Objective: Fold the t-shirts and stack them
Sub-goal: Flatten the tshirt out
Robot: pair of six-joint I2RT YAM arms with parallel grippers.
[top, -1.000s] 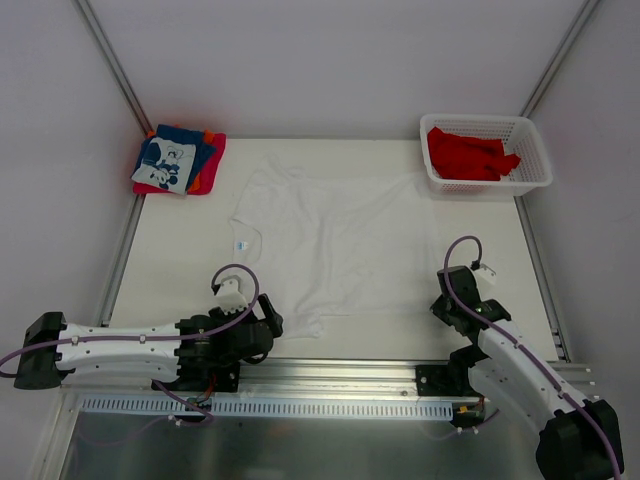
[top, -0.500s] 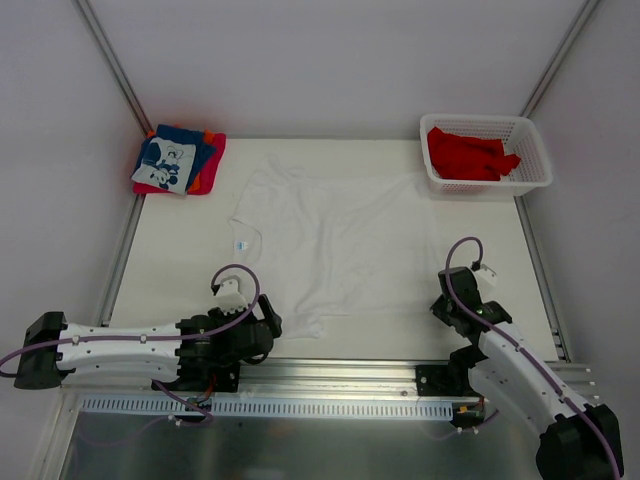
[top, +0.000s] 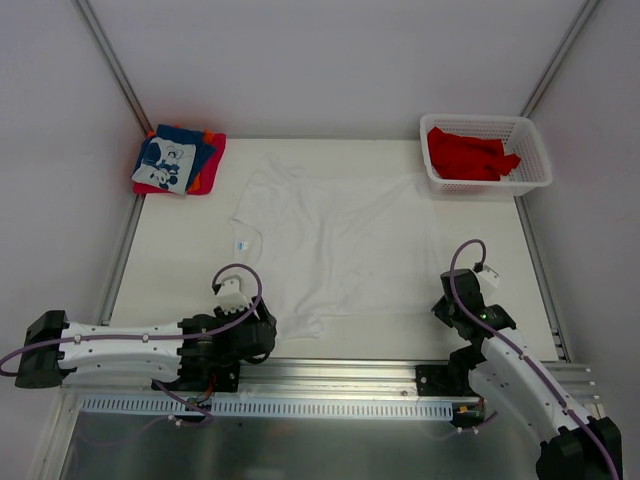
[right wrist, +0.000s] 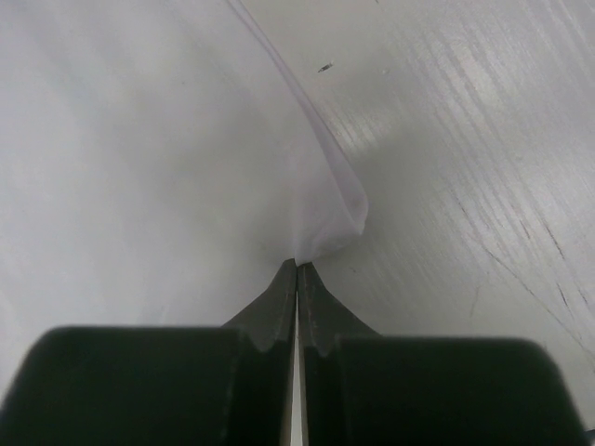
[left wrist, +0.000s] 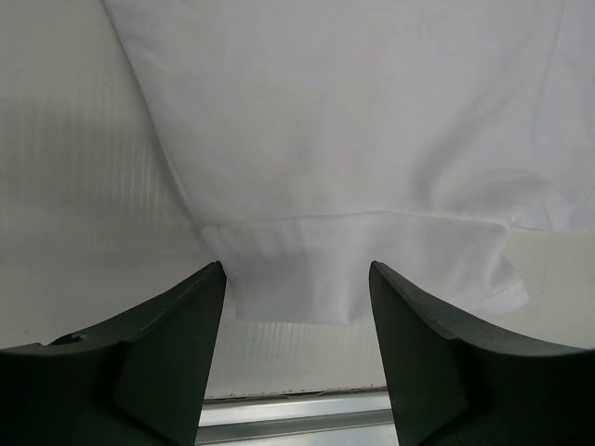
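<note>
The white t-shirt (top: 330, 235) lies spread flat across the middle of the counter (top: 180, 260), its collar toward the left. The left gripper (left wrist: 297, 279) sits low at the shirt's near-left edge, fingers apart on either side of a small doubled-over flap of the cloth, not pinching it. The right gripper (right wrist: 297, 265) is at the shirt's near-right corner, jaws pressed together on a peaked tip of the white fabric. In the counter's far-left corner rests a stack of folded shirts (top: 178, 160), blue with a white print on top, red and orange beneath. At the far right a white lattice basket (top: 485, 186) holds red shirts (top: 465, 155)
</note>
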